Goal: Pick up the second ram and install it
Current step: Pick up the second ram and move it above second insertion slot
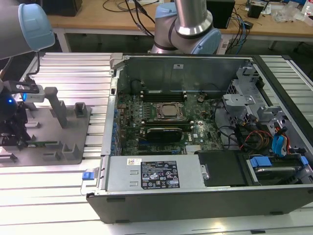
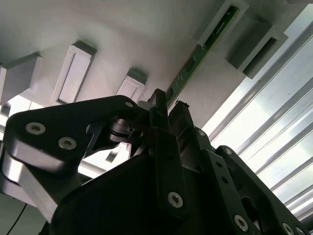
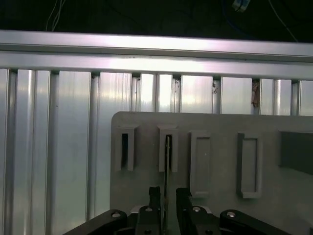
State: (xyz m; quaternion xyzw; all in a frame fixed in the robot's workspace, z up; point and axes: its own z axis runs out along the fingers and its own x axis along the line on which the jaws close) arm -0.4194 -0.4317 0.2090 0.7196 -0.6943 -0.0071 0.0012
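The end effector (image 3: pixel 167 193) had its two fingers (image 3: pixel 154 198) slightly apart, one on each side of the memory stick (image 3: pixel 167 156). In the first wrist view a thin gap showed on either flank, so nothing was clamped. The second wrist view showed the same straddle, with the green stick running away from the fingertips.

The stick stood on its edge in a narrow slot of a grey holder plate (image 3: pixel 220 122), which lay on the ribbed aluminium worktop (image 1: pixel 58 171).

In the exterior view the end effector hung at nine o'clock of the frame, over the holder plate. The stick showed as a thin green strip just at its three o'clock.

At three o'clock from the plate lay the open computer case (image 1: pixel 186 63). Inside it sat a silver processor (image 1: pixel 170 111), with a black card (image 1: pixel 164 133) just at its six o'clock. The arm (image 1: pixel 193 19) rose at twelve o'clock, beyond the case.
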